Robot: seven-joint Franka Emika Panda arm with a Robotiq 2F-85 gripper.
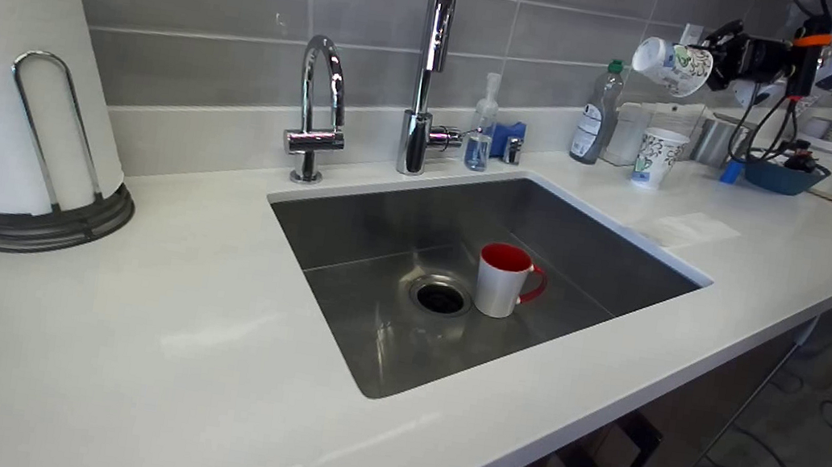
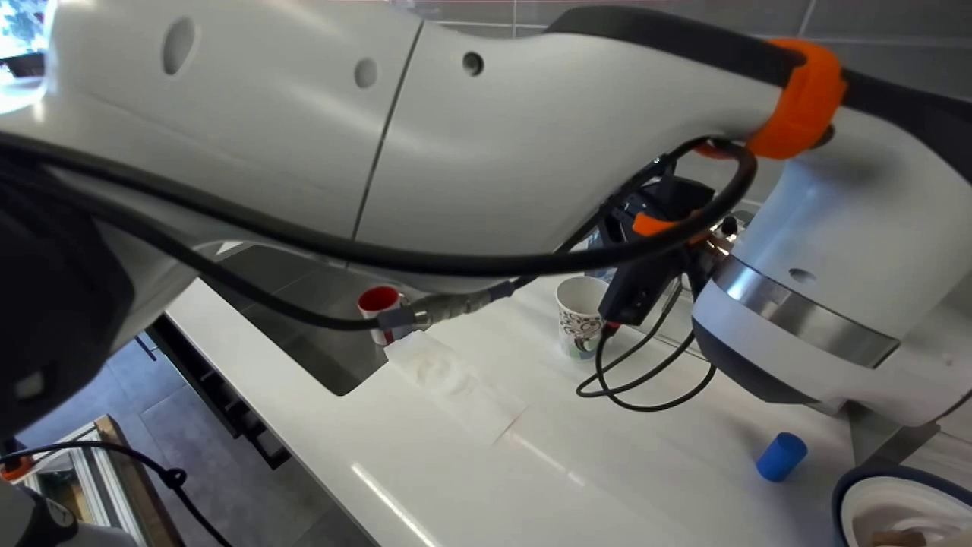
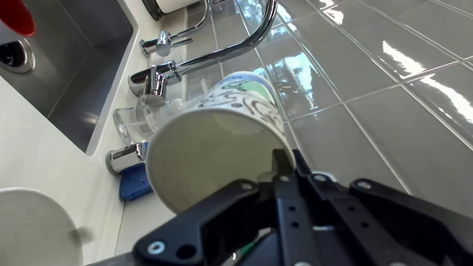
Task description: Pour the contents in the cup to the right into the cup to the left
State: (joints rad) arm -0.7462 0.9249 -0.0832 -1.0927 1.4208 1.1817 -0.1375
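The cup to the right [image 1: 679, 68], a white paper cup with dark scrolls and green-blue bands, lies sideways in the air. My gripper [image 1: 719, 60] is shut on its rim. In the wrist view one fingertip of the gripper [image 3: 293, 162] is inside the held cup [image 3: 218, 155], one outside. Its mouth faces the wrist camera; no contents can be made out. The cup to the left [image 1: 659, 158], similarly patterned, stands upright on the counter below. Its mouth shows at the wrist view's lower left [image 3: 35, 225], and it stands in an exterior view [image 2: 581, 319], where the arm hides the held cup.
The grey tiled wall [image 3: 373, 122] is close behind. A dish soap bottle [image 1: 595, 128], soap dispenser [image 1: 479, 141] and teal bowl [image 1: 786, 178] stand around. The sink [image 1: 370, 325] holds a red-and-white mug [image 1: 496, 286]. A paper towel [image 1: 685, 229] lies on the counter. Cables hang under the wrist.
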